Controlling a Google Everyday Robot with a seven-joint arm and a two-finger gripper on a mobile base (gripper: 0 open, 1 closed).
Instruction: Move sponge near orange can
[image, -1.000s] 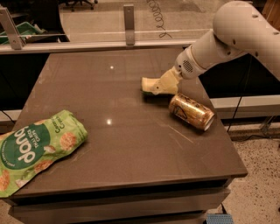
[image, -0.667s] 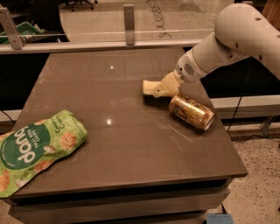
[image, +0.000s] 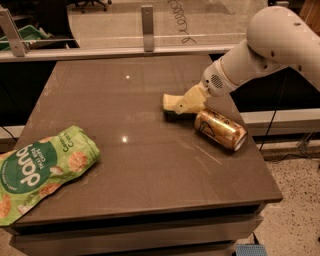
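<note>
Looks like the tail end of the job here. Letting go of the sponge (image: 169, 101), the jaws of the gripper (image: 184, 104) opening, low over the surface (image: 150, 190), just beside the orange can (image: 220, 130) lying on its side. Near, maybe not quite touching, hard to say from here. Probably only needs to finish letting go, then backing straight off. Worth watching that can though: lying flat and close to the edge, so liable to roll off if nudged by the arm (image: 260, 50). Otherwise just a green dang snack bag (image: 40, 170) way off at the opposite near corner, nowhere near the path.
</note>
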